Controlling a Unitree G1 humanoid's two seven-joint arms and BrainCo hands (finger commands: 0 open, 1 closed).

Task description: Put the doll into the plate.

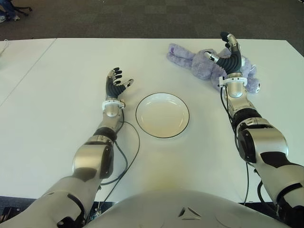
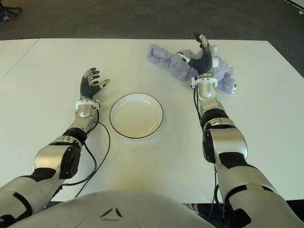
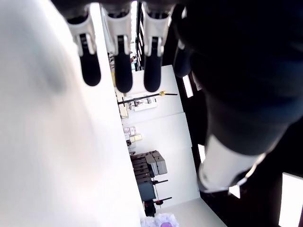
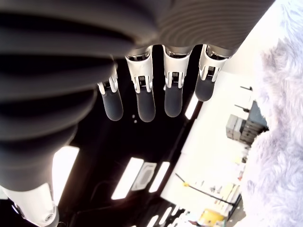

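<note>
A purple plush doll [image 1: 190, 59] lies on the white table [image 1: 71, 61] at the far right. My right hand [image 1: 227, 51] is raised over the doll's middle with its fingers spread, holding nothing; purple fur [image 4: 279, 142] fills one side of the right wrist view. A white plate [image 1: 162, 115] with a dark rim sits near the table's middle, with nothing in it. My left hand [image 1: 116, 82] shows just left of the plate, fingers spread and holding nothing.
Dark carpet [image 1: 142, 19] lies beyond the table's far edge. A seam [image 1: 28, 66] splits the table from another white surface on the left. Black cables [image 1: 128, 152] trail from my left wrist across the table beside the plate.
</note>
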